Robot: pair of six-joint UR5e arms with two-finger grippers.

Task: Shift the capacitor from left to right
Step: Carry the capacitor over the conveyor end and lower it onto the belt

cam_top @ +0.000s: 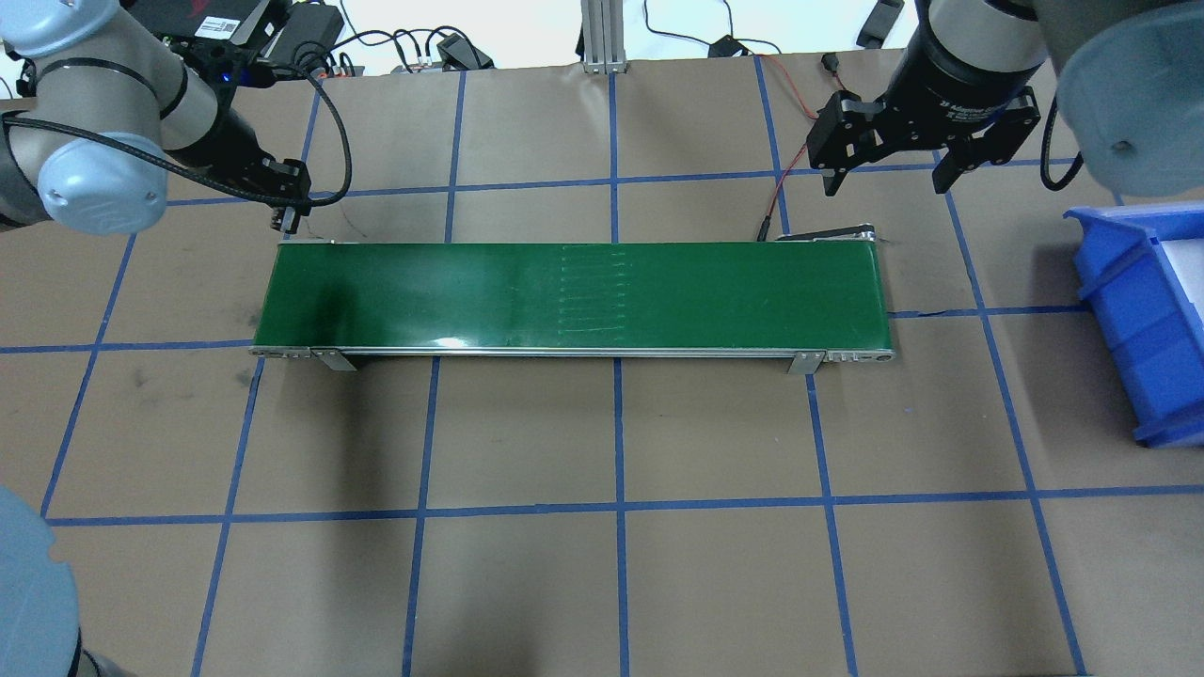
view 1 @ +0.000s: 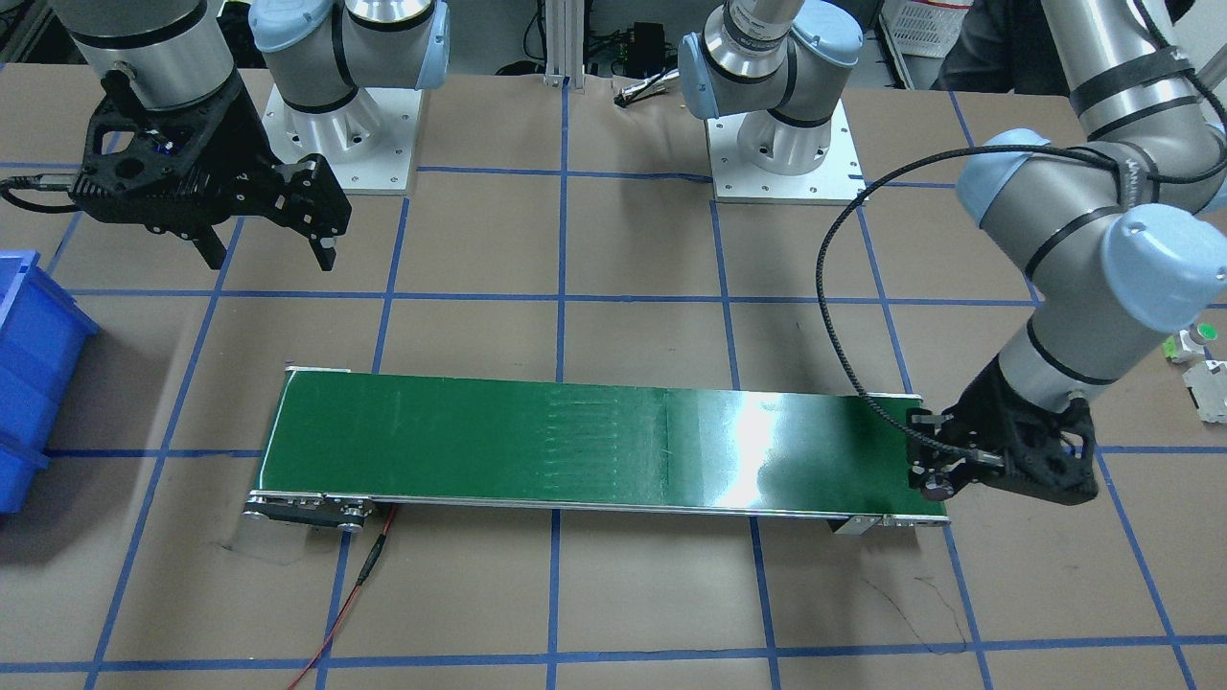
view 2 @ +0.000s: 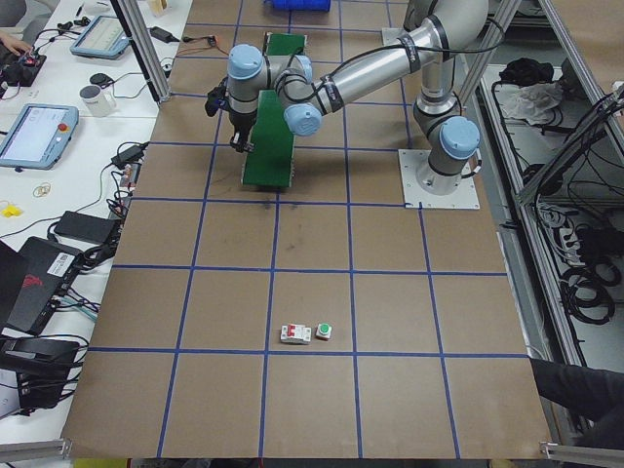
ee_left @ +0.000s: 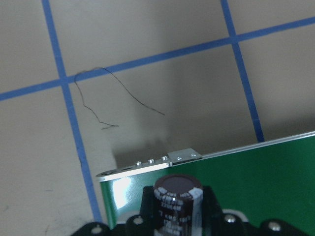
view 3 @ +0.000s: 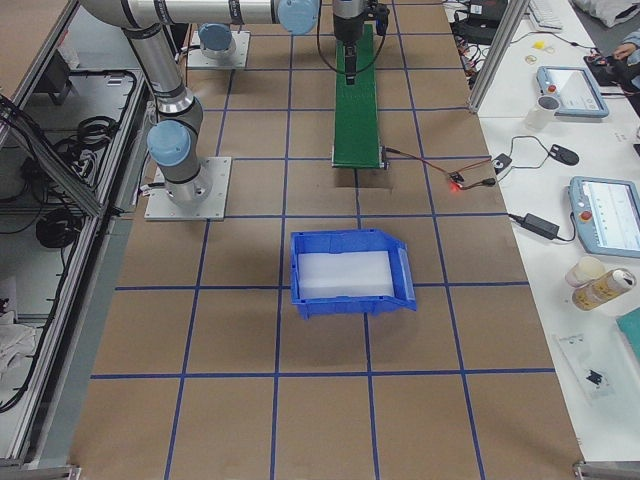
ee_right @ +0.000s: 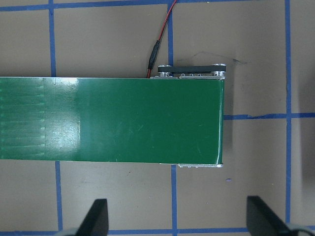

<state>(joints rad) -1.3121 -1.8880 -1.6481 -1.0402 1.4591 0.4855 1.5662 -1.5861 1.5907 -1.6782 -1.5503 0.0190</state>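
The capacitor (ee_left: 177,199) was a small, dark, stubby tube with a pale stripe down its side. Its round dark end faced the wrist camera. The left hand (view 1: 932,476) held it tight, by one end of the green belt (ee_left: 256,172).

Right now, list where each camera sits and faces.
Front-facing: across the table, facing the robot; left arm, right arm, belt.
Overhead: behind the robot, looking down; left pincer, right pincer, blue bin.
Exterior left: table's left end; left arm nearest.
Exterior right: opposite end; right arm, bin nearest.
Left wrist: down past the capacitor to the belt's end.
Right wrist: down on the belt's other end; open fingers.
All show the belt.
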